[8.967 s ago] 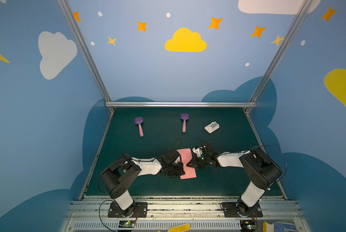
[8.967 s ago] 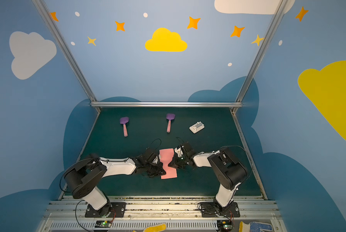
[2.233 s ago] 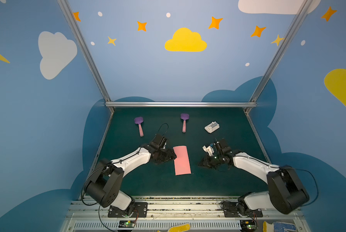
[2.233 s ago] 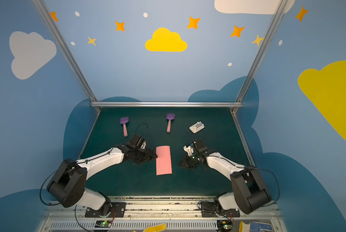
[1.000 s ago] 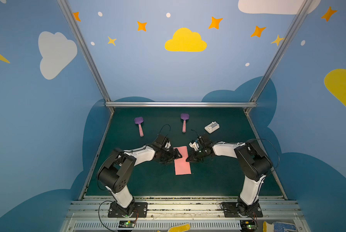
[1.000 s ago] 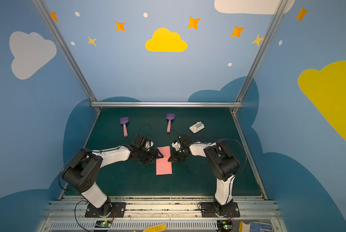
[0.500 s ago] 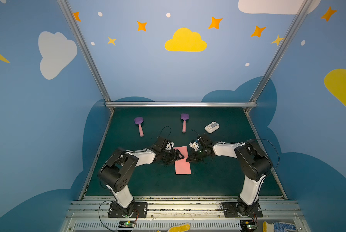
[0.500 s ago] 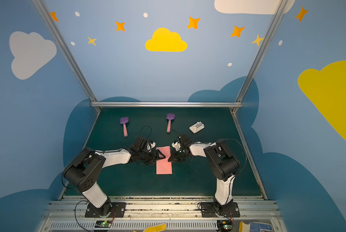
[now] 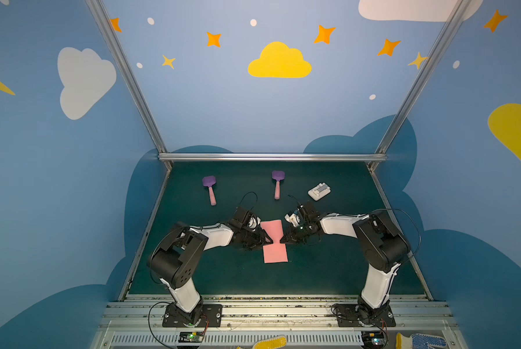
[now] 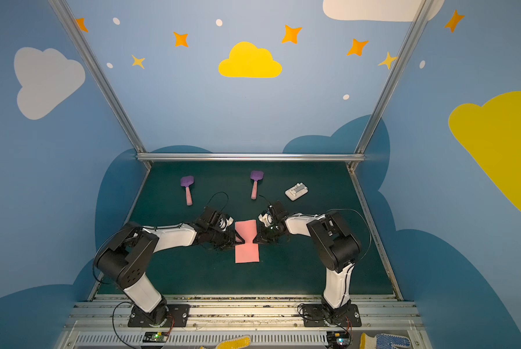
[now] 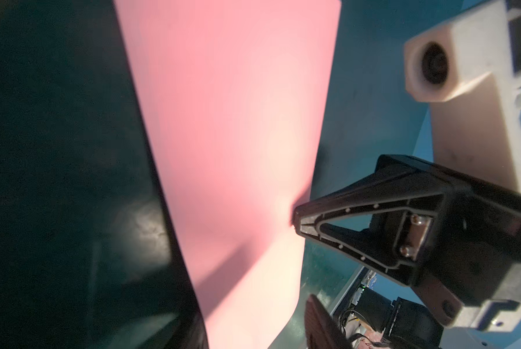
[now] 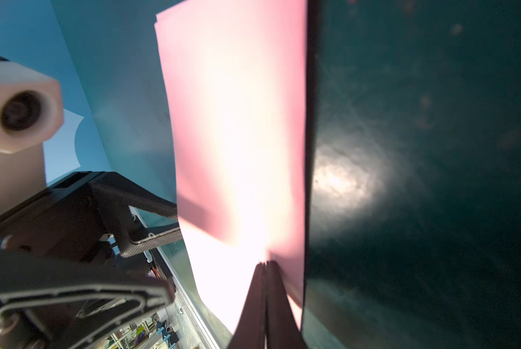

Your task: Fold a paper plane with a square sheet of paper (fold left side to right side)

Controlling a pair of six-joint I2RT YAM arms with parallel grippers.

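The pink sheet (image 9: pixel 275 254), folded to a narrow rectangle (two layers show at one corner in the right wrist view), lies flat on the green bench (image 9: pixel 328 272), midway between the two arms. The left pincer (image 9: pixel 266 239) sits at its left long edge with fingers apart. The right pincer (image 9: pixel 282 240) has its fingers pressed together, tips resting on the sheet near the right long edge. Farther back lie two purple spatulas (image 9: pixel 211 193) (image 9: pixel 277 189) and a white block (image 9: pixel 319 191), well apart from the sheet.
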